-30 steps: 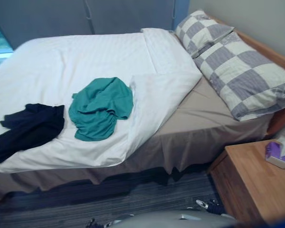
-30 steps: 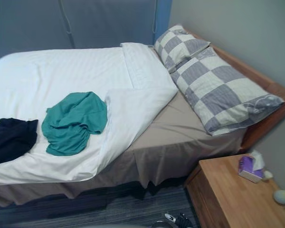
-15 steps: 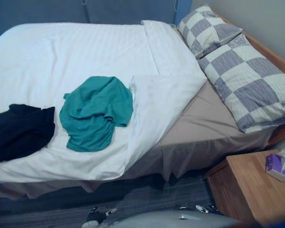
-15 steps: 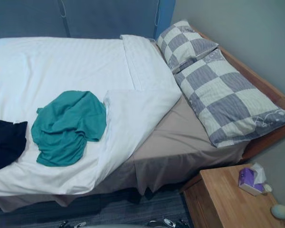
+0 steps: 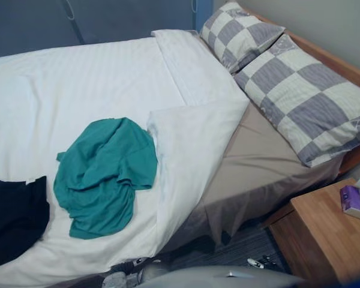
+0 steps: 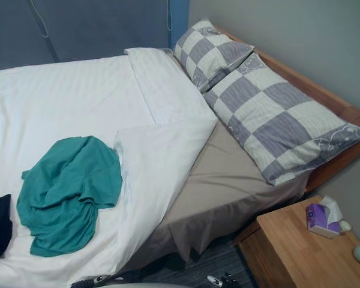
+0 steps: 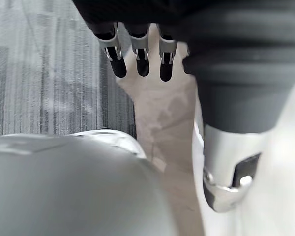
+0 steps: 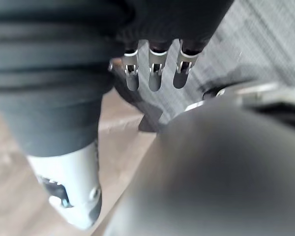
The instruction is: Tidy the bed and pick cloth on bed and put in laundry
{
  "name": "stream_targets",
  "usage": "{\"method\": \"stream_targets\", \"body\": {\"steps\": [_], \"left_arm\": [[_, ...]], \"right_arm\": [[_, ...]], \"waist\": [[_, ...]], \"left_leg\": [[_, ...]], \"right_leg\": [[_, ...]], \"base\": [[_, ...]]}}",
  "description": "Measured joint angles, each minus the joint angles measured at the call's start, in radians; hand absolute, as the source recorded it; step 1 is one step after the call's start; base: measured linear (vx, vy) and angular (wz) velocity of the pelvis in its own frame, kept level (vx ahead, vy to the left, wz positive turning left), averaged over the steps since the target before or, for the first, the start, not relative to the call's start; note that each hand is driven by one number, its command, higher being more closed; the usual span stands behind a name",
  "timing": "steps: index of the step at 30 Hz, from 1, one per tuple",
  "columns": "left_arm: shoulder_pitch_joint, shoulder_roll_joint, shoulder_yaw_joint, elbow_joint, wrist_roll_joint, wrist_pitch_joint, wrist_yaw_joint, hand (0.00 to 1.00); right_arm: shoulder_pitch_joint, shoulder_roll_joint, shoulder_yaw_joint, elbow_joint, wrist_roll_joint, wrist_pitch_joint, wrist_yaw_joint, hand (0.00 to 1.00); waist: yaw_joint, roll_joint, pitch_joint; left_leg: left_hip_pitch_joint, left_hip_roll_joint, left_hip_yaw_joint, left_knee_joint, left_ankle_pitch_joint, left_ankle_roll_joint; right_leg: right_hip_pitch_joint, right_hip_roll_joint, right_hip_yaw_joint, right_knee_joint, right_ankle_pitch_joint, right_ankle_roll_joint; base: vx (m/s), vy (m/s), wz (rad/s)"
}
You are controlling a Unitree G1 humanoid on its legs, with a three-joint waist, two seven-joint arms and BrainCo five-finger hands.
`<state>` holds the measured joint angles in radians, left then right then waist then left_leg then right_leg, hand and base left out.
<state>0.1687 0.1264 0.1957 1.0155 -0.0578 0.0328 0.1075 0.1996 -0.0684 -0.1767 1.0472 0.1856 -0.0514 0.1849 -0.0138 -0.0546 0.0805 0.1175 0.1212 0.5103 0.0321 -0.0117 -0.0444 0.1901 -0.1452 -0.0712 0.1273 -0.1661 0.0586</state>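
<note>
Cloth first: teal garment [image 5: 105,174] lies crumpled on the white duvet [image 5: 78,78] near the bed's front edge, a dark garment [image 5: 12,216] just beside it; both look light, limp, likely to drape; pinch a raised central fold; left hand [image 7: 140,56] and right hand [image 8: 155,73] hang empty, fingers straight, slightly apart.

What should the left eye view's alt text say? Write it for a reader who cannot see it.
A crumpled teal cloth lies on a white duvet, with a dark cloth beside it at the lower left edge. The duvet's corner is folded back off a tan sheet, and two checked pillows lie at the head end.
</note>
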Motion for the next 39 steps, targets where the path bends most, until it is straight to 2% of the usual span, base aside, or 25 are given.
{"method": "stream_targets", "body": {"steps": [2,4,7,9,10,11,12,13,15,17,18,19,20,22,23,25,26,27,29,30,32,34,38,39], "left_arm": [[-0.003,-0.003,-0.012,0.008,-0.001,-0.001,-0.014,0.0],[-0.012,0.002,-0.017,0.031,-0.01,0.002,-0.022,0.0],[0.002,-0.007,-0.018,0.03,-0.01,0.004,-0.023,0.0],[0.002,-0.003,-0.017,0.03,-0.011,0.008,-0.025,0.0],[0.002,-0.003,-0.016,0.03,-0.011,0.009,-0.027,0.0],[0.001,0.002,-0.013,0.03,-0.012,0.012,-0.036,0.0],[-0.002,-0.002,-0.008,0.031,-0.013,0.02,-0.036,0.0],[-0.002,-0.009,-0.006,0.028,-0.042,0.032,-0.042,0.0],[0.002,-0.01,-0.005,0.027,-0.042,0.045,-0.052,0.0],[0.007,-0.005,0.006,0.026,-0.079,0.067,-0.069,0.0],[0.008,0.001,0.008,0.026,-0.086,0.072,-0.072,0.0],[0.014,0.017,0.009,0.026,-0.104,0.085,-0.083,0.0],[0.014,0.024,0.01,0.026,-0.114,0.09,-0.087,0.0],[0.018,0.04,0.009,0.026,-0.128,0.095,-0.094,0.0],[0.025,0.048,0.009,0.027,-0.129,0.095,-0.1,0.0],[0.026,0.057,0.0,0.027,-0.137,0.094,-0.101,0.0],[0.03,0.061,-0.019,0.028,-0.163,0.088,-0.099,0.0],[0.037,0.062,-0.046,0.028,-0.17,0.088,-0.094,0.0],[0.049,0.06,-0.079,0.028,-0.19,0.089,-0.083,0.0],[0.05,0.053,-0.079,0.027,-0.195,0.088,-0.076,0.0],[0.051,0.049,-0.079,0.027,-0.188,0.087,-0.071,0.0],[0.055,0.047,-0.079,0.027,-0.186,0.084,-0.058,0.0],[0.067,0.042,-0.079,0.027,-0.183,0.053,-0.056,0.0],[0.067,0.041,-0.079,0.027,-0.182,0.048,-0.056,0.0]], "right_arm": [[0.0,0.0,0.0,0.003,0.089,0.0,-0.023,0.0],[-0.005,0.005,-0.003,0.009,0.147,0.0,-0.058,0.0],[-0.002,0.007,-0.006,0.008,0.222,-0.002,-0.164,0.0],[0.0,0.009,-0.012,-0.01,0.245,-0.014,-0.287,0.0],[0.0,0.01,-0.018,-0.017,0.249,-0.017,-0.326,0.0],[-0.001,0.012,-0.054,-0.044,0.265,-0.017,-0.389,0.0],[-0.007,0.004,-0.088,-0.06,0.272,-0.018,-0.421,0.0],[-0.004,-0.032,-0.196,-0.122,0.276,-0.019,-0.516,0.0],[-0.004,-0.074,-0.272,-0.171,0.274,-0.019,-0.559,0.0],[-0.01,-0.185,-0.392,-0.311,0.252,-0.02,-0.617,0.0],[-0.021,-0.219,-0.416,-0.345,0.235,-0.021,-0.626,0.0],[-0.079,-0.309,-0.473,-0.411,0.189,-0.022,-0.633,0.0],[-0.099,-0.339,-0.485,-0.427,0.178,-0.023,-0.632,0.0],[-0.15,-0.411,-0.482,-0.451,0.142,-0.022,-0.626,0.0],[-0.199,-0.458,-0.468,-0.46,0.121,-0.021,-0.618,0.0],[-0.269,-0.505,-0.427,-0.462,0.081,-0.032,-0.596,0.0],[-0.31,-0.511,-0.382,-0.461,0.06,-0.065,-0.567,0.0],[-0.332,-0.511,-0.324,-0.463,0.028,-0.094,-0.547,0.0],[-0.361,-0.51,-0.237,-0.496,-0.017,-0.111,-0.531,0.0],[-0.399,-0.509,-0.147,-0.572,-0.058,-0.111,-0.52,0.0],[-0.458,-0.499,-0.046,-0.66,-0.11,-0.08,-0.495,0.0],[-0.509,-0.48,0.041,-0.697,-0.155,-0.048,-0.461,0.0],[-0.621,-0.438,0.216,-0.717,-0.239,0.07,-0.379,0.0],[-0.638,-0.437,0.238,-0.715,-0.249,0.083,-0.367,0.0]], "waist": [[-0.005,0.011,0.0],[-0.009,0.013,0.004],[-0.012,0.03,0.008],[-0.012,0.032,0.012],[-0.013,0.031,0.013],[-0.012,0.021,0.016],[-0.013,0.02,0.021],[-0.026,0.04,0.017],[-0.027,0.042,0.016],[-0.023,0.029,0.01],[-0.023,0.023,0.01],[-0.025,-0.002,0.003],[-0.027,-0.011,0.004],[-0.027,-0.029,-0.003],[-0.026,-0.046,-0.004],[-0.021,-0.059,-0.01],[-0.023,-0.059,-0.012],[-0.023,-0.047,-0.017],[-0.023,-0.03,-0.025],[-0.02,-0.016,-0.02],[-0.018,-0.001,-0.014],[0.001,0.004,-0.014],[0.011,0.013,-0.003],[0.011,0.016,0.002]], "left_leg": [[0.048,-0.022,-0.006,-0.131,0.068,-0.002],[0.038,-0.023,-0.026,-0.135,0.071,-0.006],[0.038,-0.016,-0.029,-0.138,0.073,-0.009],[0.036,-0.015,-0.025,-0.139,0.074,-0.012],[0.035,-0.016,-0.023,-0.139,0.074,-0.013],[0.031,-0.033,-0.012,-0.139,0.074,-0.018],[0.029,-0.035,-0.007,-0.139,0.076,-0.017],[0.027,-0.035,0.002,-0.139,0.079,-0.014],[0.021,-0.035,0.007,-0.139,0.08,-0.011],[0.004,-0.036,0.02,-0.139,0.083,-0.007],[-0.001,-0.037,0.024,-0.139,0.082,-0.006],[-0.017,-0.043,0.027,-0.139,0.078,0.0],[-0.017,-0.046,0.027,-0.139,0.076,0.003],[-0.016,-0.054,0.024,-0.139,0.072,0.005],[-0.017,-0.066,0.019,-0.139,0.07,0.011],[-0.021,-0.078,0.009,-0.139,0.066,0.018],[-0.021,-0.084,-0.008,-0.138,0.067,0.019],[-0.021,-0.076,-0.025,-0.138,0.067,0.019],[-0.024,-0.063,-0.037,-0.138,0.066,0.018],[-0.024,-0.059,-0.052,-0.137,0.066,0.018],[-0.026,-0.054,-0.059,-0.137,0.066,0.018],[-0.026,-0.052,-0.064,-0.135,0.067,0.018],[-0.031,-0.047,-0.094,-0.137,0.08,0.018],[-0.032,-0.047,-0.098,-0.137,0.082,0.019]], "right_leg": [[-0.007,0.008,-0.002,0.012,0.005,0.002],[-0.009,0.009,-0.015,0.014,0.005,0.002],[-0.007,0.021,-0.025,0.014,0.003,0.001],[-0.008,0.019,-0.025,0.009,-0.011,-0.005],[-0.009,0.014,-0.025,0.007,-0.022,-0.001],[-0.009,-0.005,-0.024,-0.004,-0.056,0.01],[-0.011,-0.008,-0.027,-0.009,-0.061,0.013],[-0.016,-0.01,-0.028,-0.004,-0.069,0.019],[-0.017,-0.011,-0.028,-0.006,-0.069,0.022],[-0.032,-0.014,-0.027,-0.015,-0.068,0.035],[-0.035,-0.014,-0.024,-0.02,-0.065,0.04],[-0.047,-0.017,-0.023,-0.027,-0.06,0.049],[-0.046,-0.021,-0.023,-0.028,-0.058,0.052],[-0.045,-0.034,-0.023,-0.027,-0.05,0.065],[-0.044,-0.043,-0.024,-0.024,-0.046,0.062],[-0.042,-0.054,-0.028,-0.02,-0.039,0.063],[-0.043,-0.053,-0.028,-0.012,-0.026,0.06],[-0.042,-0.041,-0.028,-0.002,-0.005,0.054],[-0.042,-0.025,-0.027,-0.001,0.02,0.032],[-0.042,-0.019,-0.028,-0.001,0.03,0.024],[-0.043,-0.012,-0.028,-0.001,0.039,0.016],[-0.042,-0.01,-0.029,-0.002,0.04,0.016],[-0.033,-0.002,-0.043,-0.002,0.044,0.011],[-0.031,-0.002,-0.048,-0.002,0.044,0.011]], "base": [[0.03,0.031,0.23],[-0.02,0.007,0.2],[-0.06,-0.04,0.02],[-0.13,-0.054,-0.09],[-0.15,-0.072,-0.15],[-0.13,-0.053,-0.1],[-0.17,-0.005,-0.04],[-0.14,0.017,0.02],[-0.12,0.022,0.01],[-0.06,0.041,-0.02],[-0.01,0.065,-0.05],[0.02,0.051,-0.03],[0.03,0.043,-0.02],[0.07,0.022,0.04],[0.11,0.043,0.09],[0.15,0.072,0.11],[0.15,0.085,0.26],[0.11,0.081,0.33],[0.05,0.058,0.27],[0.03,0.045,0.2],[0.0,0.02,0.14],[0.01,-0.002,0.09],[-0.03,-0.013,0.17],[-0.07,-0.017,0.14]]}}
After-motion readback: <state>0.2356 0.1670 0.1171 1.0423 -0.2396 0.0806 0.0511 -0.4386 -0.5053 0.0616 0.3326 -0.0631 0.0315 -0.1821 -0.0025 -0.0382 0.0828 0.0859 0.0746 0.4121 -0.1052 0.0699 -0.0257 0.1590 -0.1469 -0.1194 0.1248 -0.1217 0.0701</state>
